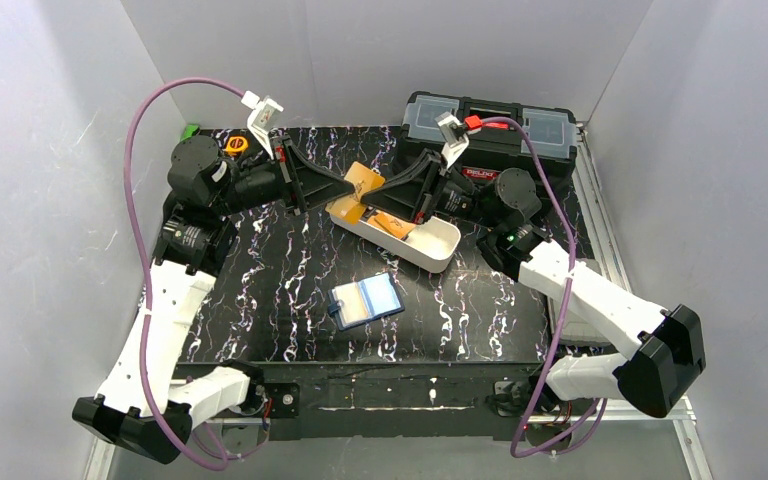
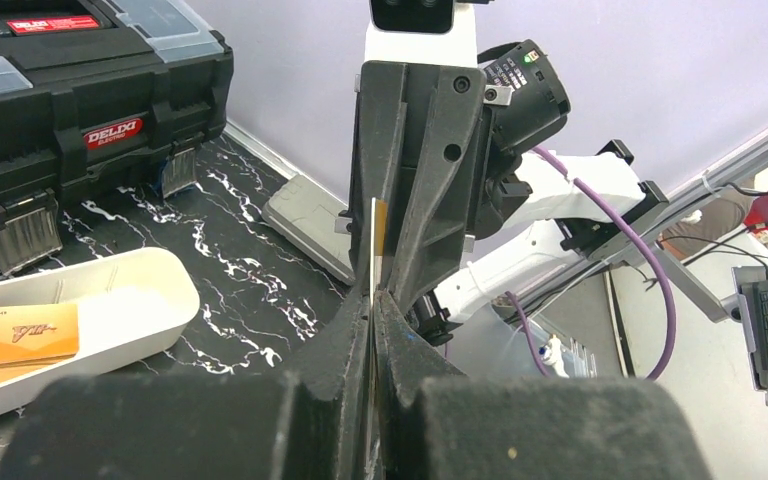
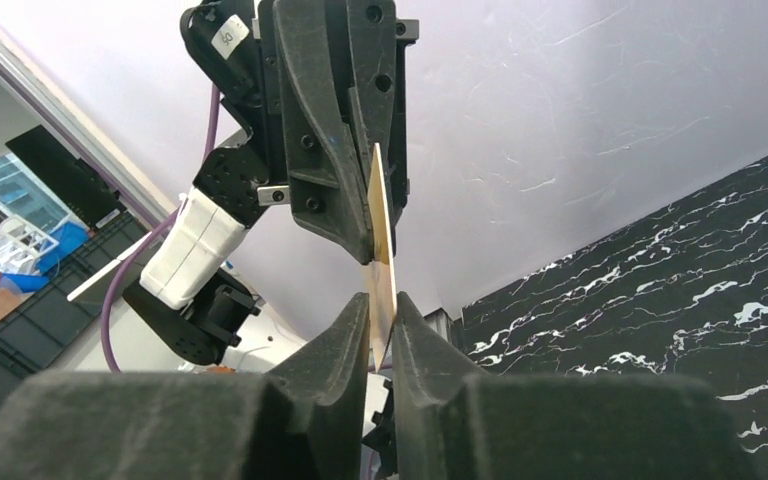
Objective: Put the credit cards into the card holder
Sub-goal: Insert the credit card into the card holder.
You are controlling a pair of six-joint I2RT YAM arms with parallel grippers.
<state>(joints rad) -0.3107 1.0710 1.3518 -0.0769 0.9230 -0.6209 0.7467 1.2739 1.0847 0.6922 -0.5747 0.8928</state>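
Note:
An orange-yellow credit card (image 1: 364, 180) hangs in the air over the white tray's far end, between my two grippers. My left gripper (image 1: 348, 186) is shut on one edge of it; in the left wrist view the card (image 2: 376, 240) stands edge-on out of the closed gripper (image 2: 373, 300). From the other side, my right gripper (image 1: 385, 188) straddles the opposite edge. In the right wrist view the card (image 3: 380, 230) sits between the gripper (image 3: 382, 305), whose jaws stand narrowly apart. More orange cards (image 1: 392, 224) lie in the tray. The navy card holder (image 1: 365, 302) lies open on the mat, nearer the front.
The long white tray (image 1: 440, 255) lies slantwise under both grippers, with an orange card (image 2: 20, 335) showing inside it. A big black toolbox (image 1: 490, 120) stands at the back right. A yellow tape measure (image 1: 236, 144) sits at the back left.

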